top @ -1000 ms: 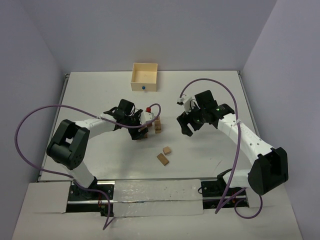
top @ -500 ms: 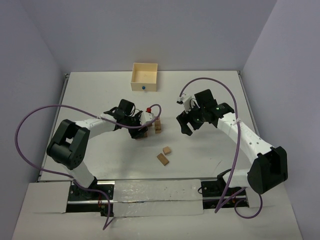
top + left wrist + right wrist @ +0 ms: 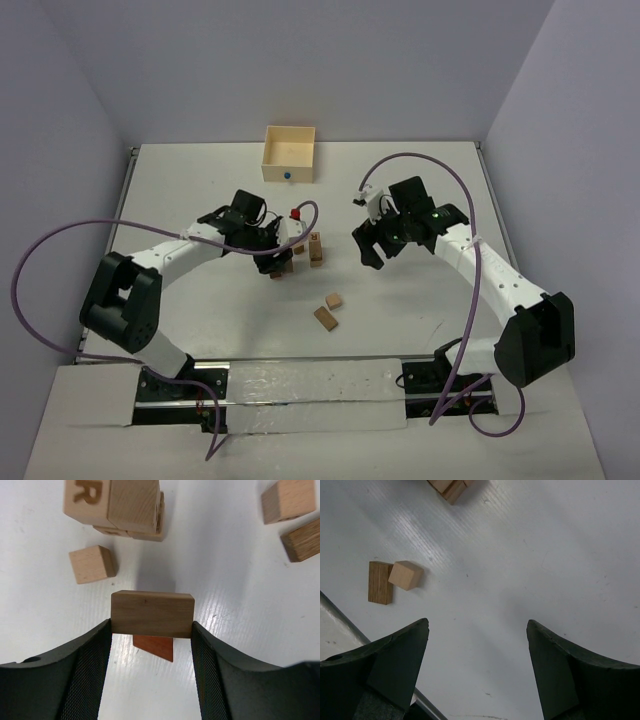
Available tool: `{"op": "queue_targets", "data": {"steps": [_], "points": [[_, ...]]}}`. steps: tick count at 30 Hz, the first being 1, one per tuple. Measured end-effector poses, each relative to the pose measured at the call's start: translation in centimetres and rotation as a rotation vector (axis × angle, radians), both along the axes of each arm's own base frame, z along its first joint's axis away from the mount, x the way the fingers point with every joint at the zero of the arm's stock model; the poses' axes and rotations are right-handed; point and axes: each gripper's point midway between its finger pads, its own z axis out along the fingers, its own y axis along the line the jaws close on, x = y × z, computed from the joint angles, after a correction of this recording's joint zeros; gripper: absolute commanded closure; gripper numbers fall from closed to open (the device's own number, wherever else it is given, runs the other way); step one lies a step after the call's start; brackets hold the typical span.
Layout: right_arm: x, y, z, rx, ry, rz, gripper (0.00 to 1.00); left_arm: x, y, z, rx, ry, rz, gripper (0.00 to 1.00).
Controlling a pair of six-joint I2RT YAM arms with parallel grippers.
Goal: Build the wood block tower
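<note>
At far left, the left tool [image 3: 151, 626] is closed to a brick's width on a tan brick [image 3: 152, 612], which sits over a reddish block [image 3: 156, 648]. The overhead view hides this grip. Ahead of its fingers stands the tower [image 3: 131, 505], with a small cube [image 3: 92, 564] beside it on the counter [image 3: 235, 585]. Further right, the right tool [image 3: 477, 625] gapes wide and empty, and its wrist view shows two loose blocks [image 3: 405, 575] touching, well apart from it to its left.
</note>
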Motion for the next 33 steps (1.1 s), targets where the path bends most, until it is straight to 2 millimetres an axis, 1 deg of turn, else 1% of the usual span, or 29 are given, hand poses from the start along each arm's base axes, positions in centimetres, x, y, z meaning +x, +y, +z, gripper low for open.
{"op": "queue_targets", "data": {"steps": [4,8,11,13,16,20,24,28,33], "points": [[0.0,0.1,0.3,0.008,0.0,-0.001,0.14,0.0,-0.2,3.2,-0.024,-0.034,-0.015,0.74],[0.5,0.4,1.0,0.017,-0.014,-0.005,0.13,1.1,-1.1,6.6,-0.059,-0.079,-0.025,0.74],[0.9,0.5,1.5,0.02,-0.024,-0.008,0.13,1.8,-1.8,8.7,-0.083,-0.105,-0.035,0.73],[1.2,0.6,1.8,0.022,-0.031,-0.008,0.13,2.0,-2.3,9.1,-0.091,-0.11,-0.045,0.73],[1.4,0.6,2.1,0.021,-0.035,-0.01,0.13,2.4,-3.2,9.3,-0.089,-0.095,-0.063,0.73],[1.5,0.6,2.2,0.015,-0.036,-0.013,0.11,3.0,-4.4,8.7,-0.078,-0.067,-0.083,0.72],[1.6,0.4,1.9,0.004,-0.026,-0.015,0.0,3.2,-5.4,7.9,-0.062,-0.035,-0.111,0.71],[1.6,0.2,1.6,-0.004,-0.013,-0.018,0.0,2.8,-5.7,6.9,-0.047,0.001,-0.13,0.69],[1.8,-0.2,1.3,-0.009,0.003,-0.033,0.0,2.2,-5.9,6.6,-0.045,0.017,-0.145,0.66]]}}
